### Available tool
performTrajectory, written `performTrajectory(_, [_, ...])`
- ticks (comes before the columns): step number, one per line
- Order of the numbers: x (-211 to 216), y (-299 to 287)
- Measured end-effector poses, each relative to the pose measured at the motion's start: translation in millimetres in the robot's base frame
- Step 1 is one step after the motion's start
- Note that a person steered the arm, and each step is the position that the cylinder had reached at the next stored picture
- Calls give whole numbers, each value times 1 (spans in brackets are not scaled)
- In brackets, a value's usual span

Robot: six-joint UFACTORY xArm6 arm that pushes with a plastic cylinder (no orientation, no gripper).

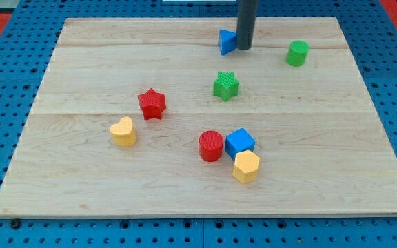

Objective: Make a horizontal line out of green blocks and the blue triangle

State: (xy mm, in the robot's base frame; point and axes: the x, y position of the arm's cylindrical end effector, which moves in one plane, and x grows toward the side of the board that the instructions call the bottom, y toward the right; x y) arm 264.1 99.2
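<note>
My tip (243, 48) touches the right side of the small blue triangle block (227, 42) near the pale wooden surface's (81, 186) top edge, apparently to nudge it leftward; no fingers exist here.

Green star (225, 85), green cylinder (297, 53) (blue triangle (226, 42)), pale board (81, 172)

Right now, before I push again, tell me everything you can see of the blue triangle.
The blue triangle is a small solid wedge, plastic-looking, lying flat on the wooden board near the view's top, just right of centre. One flat side faces the view's left. My tip stands against its right side, apparently touching and hiding that edge. No other block touches it: the green star lies below it, and the green cylinder sits apart to its right.
</note>
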Motion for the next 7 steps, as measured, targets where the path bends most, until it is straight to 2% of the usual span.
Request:
performTrajectory(1, [-4, -19])
performTrajectory(3, [-48, -50])
performTrajectory(4, [-17, -50])
performTrajectory(5, [-10, -50])
performTrajectory(6, [-21, -42])
performTrajectory(7, [-22, -77])
